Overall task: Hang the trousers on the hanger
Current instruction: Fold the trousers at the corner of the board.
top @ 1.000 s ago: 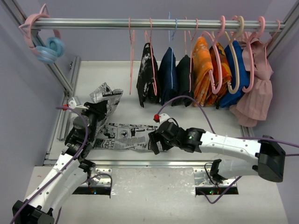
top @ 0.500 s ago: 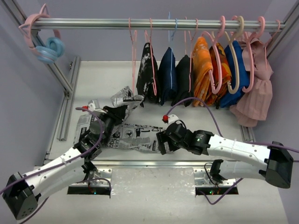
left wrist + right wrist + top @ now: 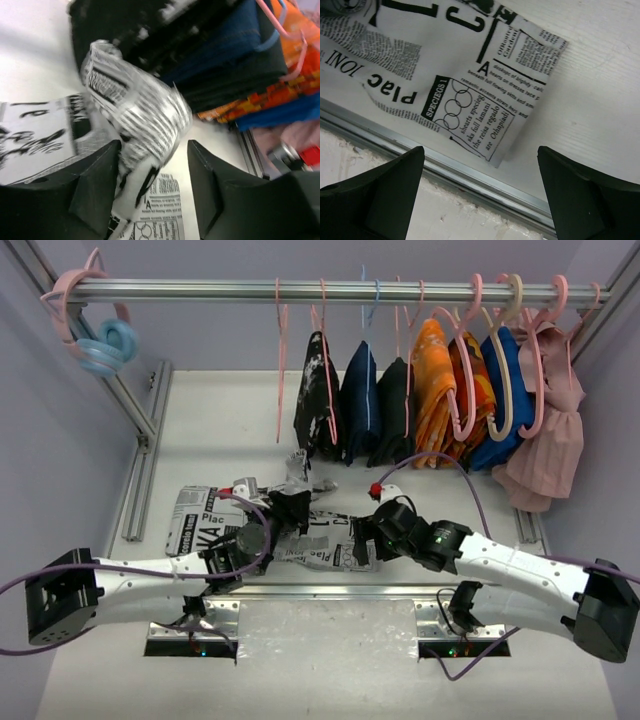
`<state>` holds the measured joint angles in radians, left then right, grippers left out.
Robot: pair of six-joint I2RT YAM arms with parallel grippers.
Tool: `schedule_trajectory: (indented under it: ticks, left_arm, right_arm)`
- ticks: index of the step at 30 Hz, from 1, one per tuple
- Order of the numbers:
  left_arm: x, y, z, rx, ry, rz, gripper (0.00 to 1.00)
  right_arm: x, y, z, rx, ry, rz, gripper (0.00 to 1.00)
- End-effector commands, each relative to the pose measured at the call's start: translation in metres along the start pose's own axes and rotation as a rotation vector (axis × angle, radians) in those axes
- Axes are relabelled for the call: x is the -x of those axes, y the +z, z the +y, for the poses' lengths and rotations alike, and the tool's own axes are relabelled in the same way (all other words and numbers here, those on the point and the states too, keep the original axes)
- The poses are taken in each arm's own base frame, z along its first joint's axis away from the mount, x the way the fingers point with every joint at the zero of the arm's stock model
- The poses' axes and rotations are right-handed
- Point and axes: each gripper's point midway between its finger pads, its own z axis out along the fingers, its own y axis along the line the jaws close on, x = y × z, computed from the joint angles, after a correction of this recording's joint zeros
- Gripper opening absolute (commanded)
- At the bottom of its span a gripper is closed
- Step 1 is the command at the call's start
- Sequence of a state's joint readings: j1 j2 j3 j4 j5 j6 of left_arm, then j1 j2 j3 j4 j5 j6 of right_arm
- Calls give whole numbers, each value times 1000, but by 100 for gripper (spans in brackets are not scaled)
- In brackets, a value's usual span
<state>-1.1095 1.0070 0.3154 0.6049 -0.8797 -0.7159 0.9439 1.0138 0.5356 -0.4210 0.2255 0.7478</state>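
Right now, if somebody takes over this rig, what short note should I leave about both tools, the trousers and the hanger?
Left tool: fingers apart, with a raised fold of the trousers between them; no firm grip visible.
Right tool: open and empty, over the trousers' end by the table's near edge.
Trousers: mostly flat on the table, in front of the rail.
Hanger: hangs bare on the rail, left of the hung clothes.
Done: nothing is on the hanger yet.
Left: grip the trousers, lift them and put them over the hanger.
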Motion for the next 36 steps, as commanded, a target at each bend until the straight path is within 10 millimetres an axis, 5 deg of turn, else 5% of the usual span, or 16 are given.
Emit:
schedule_trajectory:
  ticks: [1,2,4,7,8,10,14,19,24,32,36]
  left_arm:
    - [8,-14,-67,-106,-86,-46,74]
    - [3,-20,-73,-109,-62,-33,87]
    - [-26,-34,-70,-56,58,51,97]
    - [-34,-42,-69,53,29,104,100]
    - [-33,-46,-47,128,92,117,100]
    - [-20,-48,-19,242,-21,78,100]
    - [6,-48,44,432,47,76,100]
    - [43,-50,79,482,23,34,100]
    - [71,-55,86,455,73,14,100]
    - [70,-55,95,496,189,43,100]
    - [65,-51,93,490,196,48,100]
  right_arm:
    - [4,0,3,82,81,-17,95]
    - [6,-1,0,82,91,-23,95]
    - [11,-3,1,125,127,-30,95]
    - [20,-8,7,208,170,-38,96]
    - [23,-8,10,230,180,-40,96]
    - [34,-9,22,292,192,-42,96]
    - [44,4,44,365,202,21,96]
    - [70,29,53,345,229,51,95]
    - [72,65,36,230,312,98,89]
    - [51,95,43,257,385,194,79]
    - [49,97,50,298,385,203,58]
